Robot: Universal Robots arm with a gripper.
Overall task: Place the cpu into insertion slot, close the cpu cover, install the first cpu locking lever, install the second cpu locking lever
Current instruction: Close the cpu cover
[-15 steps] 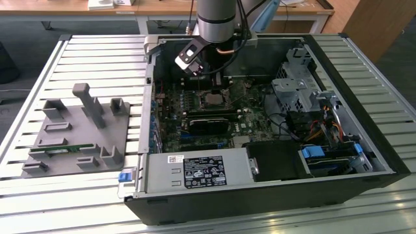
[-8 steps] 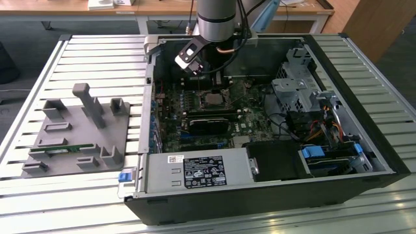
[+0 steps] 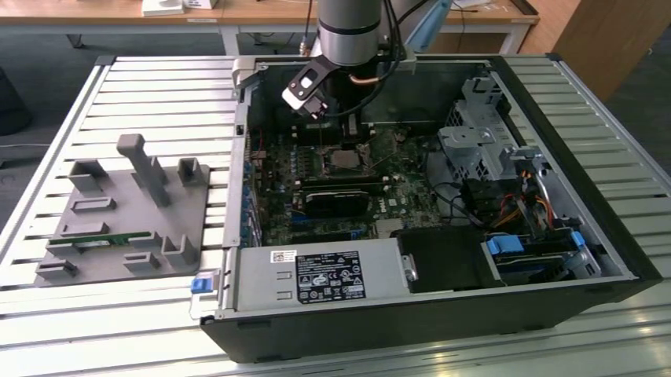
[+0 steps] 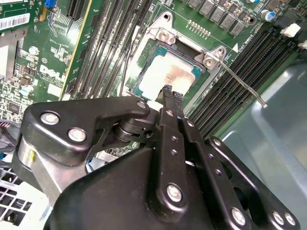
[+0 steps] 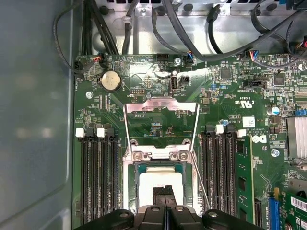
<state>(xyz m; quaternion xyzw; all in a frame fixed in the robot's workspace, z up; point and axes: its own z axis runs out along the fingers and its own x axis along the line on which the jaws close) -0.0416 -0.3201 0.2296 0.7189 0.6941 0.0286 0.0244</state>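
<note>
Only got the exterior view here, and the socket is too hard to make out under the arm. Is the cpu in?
Observer: Yes. In both wrist views the cpu lies flat in the insertion slot.
Operator: Cover down?
Observer: No. In the first wrist view the cpu cover is flipped back open, with green board showing through its window.
Operator: Hand?
Observer: In the second wrist view the hand has its fingers together, with the tips right at the cpu's face. I can't confirm contact.
</note>
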